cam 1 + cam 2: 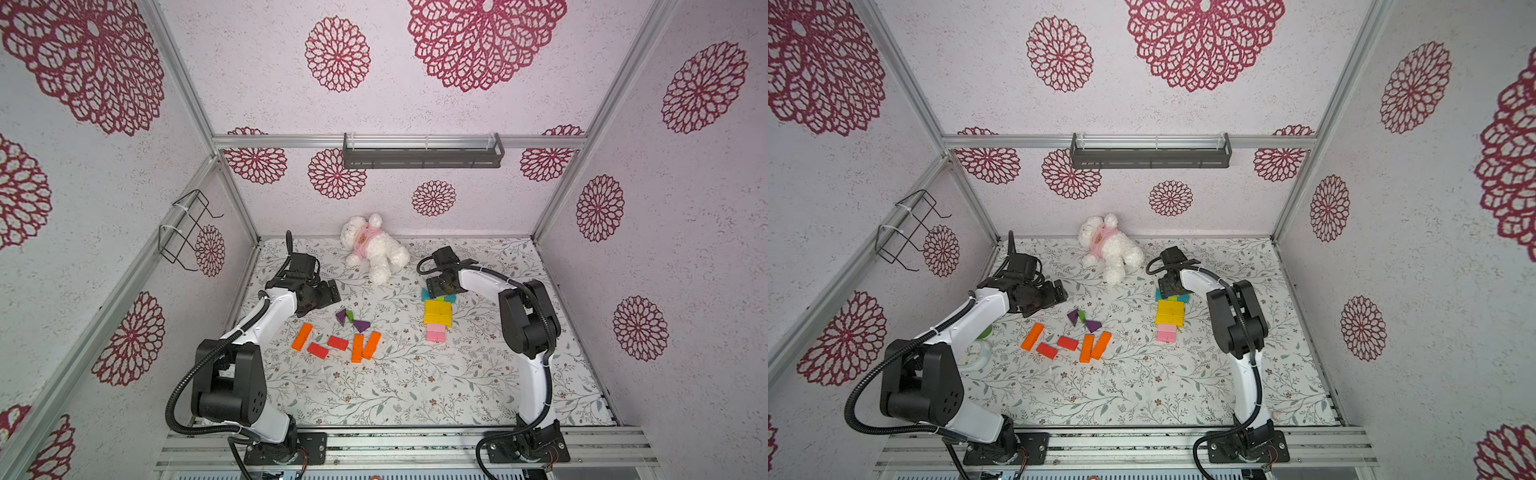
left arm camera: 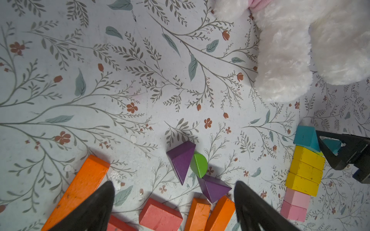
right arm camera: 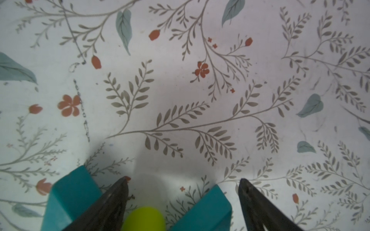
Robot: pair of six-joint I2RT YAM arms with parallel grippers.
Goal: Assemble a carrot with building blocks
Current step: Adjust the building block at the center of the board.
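- Landmark: the yellow bars [image 1: 437, 312], three laid side by side on the table [image 1: 415, 395].
- Left jaws: well to the left of the yellow bars, raised off the table, wide open and empty.
- Loose stock, all left of the yellow bars: a single orange bar [image 1: 302, 336], two red bars [image 1: 337, 343], then two purple triangles [image 2: 181, 160] with a green half-round piece [image 2: 199, 165] wedged against them, then a pair of orange bars [image 1: 365, 346] lying touching.
- Risk: the purple triangles and the green piece touch, so taking one would likely shove the others.
- Pink bars [image 1: 436, 333]: two, touching the near edge of the yellow bars.
- Teal triangles [image 3: 200, 210]: two at the far edge of the yellow bars, with a lime piece [image 3: 144, 219] between them. Judged to be the carrot's leaf end.
- Right jaws: low over the far edge of the yellow bars, open, gripping nothing. One teal triangle and the lime piece sit between them, the other triangle outside. Contact cannot be told.
- Risk: closing or lifting carelessly could drag a triangle, roll the lime piece, or skew the yellow row.
- Plush bear [image 1: 374, 249]: beyond the yellow bars, to the left. A wide swing could snag it.
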